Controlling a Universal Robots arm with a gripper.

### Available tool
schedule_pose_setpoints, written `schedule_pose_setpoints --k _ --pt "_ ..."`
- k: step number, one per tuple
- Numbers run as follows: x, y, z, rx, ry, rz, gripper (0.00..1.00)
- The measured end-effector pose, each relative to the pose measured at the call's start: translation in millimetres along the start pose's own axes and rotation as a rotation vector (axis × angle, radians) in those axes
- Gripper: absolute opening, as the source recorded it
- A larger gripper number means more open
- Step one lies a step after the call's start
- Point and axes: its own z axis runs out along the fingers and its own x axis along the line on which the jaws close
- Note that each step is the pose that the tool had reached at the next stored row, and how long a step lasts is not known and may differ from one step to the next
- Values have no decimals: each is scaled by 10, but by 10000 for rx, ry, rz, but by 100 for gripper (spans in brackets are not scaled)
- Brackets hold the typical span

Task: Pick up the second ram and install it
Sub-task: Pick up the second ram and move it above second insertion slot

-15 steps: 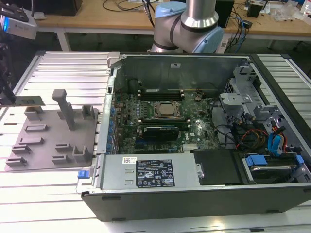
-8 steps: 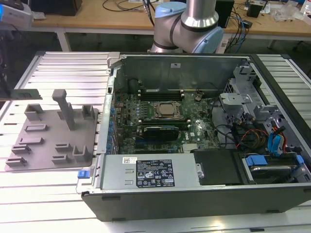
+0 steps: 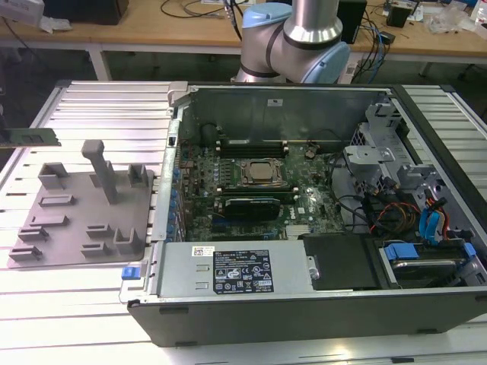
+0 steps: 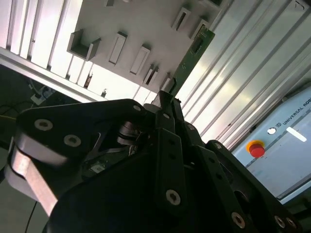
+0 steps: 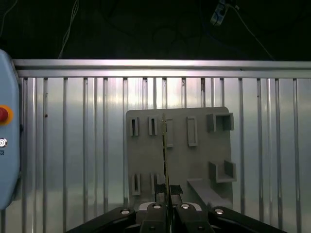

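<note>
At the exterior view's left edge, in the upper part of the frame, the second ram point(image 3: 30, 137) shows as a slim green stick with its long side about level. It is apart from the grey tray point(image 3: 68, 228), which rests on the ribbed metal surface point(image 3: 99, 99).

In the first wrist view the pincer point(image 5: 167, 208) is closed on this stick. Its black fingers point(image 5: 187, 209) press on the two flat faces at one end. From there the second ram point(image 5: 165, 155) is seen edge-on, as a thin line running away from the fingers, with the tray point(image 5: 194, 165) behind it.

In the second wrist view the green board point(image 4: 192, 58) comes out of the dark pincer point(image 4: 167, 99), and its free end lies over the border between the tray point(image 4: 136, 24) and the metal slats.

At the exterior view's right of the tray stands the open computer case point(image 3: 289, 319). The motherboard point(image 3: 304, 205) lies inside it, and the CPU socket point(image 3: 261, 172) is near the middle of the frame. The pale blue joint of the robot arm point(image 3: 304, 38) rises behind the case, at the top of the frame.
</note>
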Motion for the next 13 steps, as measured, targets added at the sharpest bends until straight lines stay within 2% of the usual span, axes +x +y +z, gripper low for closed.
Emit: schedule_pose_setpoints --k 3,5,9,13 --pt "0 -34 -1 0 0 -1 11" --pt "0 -152 -6 0 7 -1 11" --pt "-1 -250 -9 1 10 0 11" --pt "-2 -461 -18 1 10 -1 11"
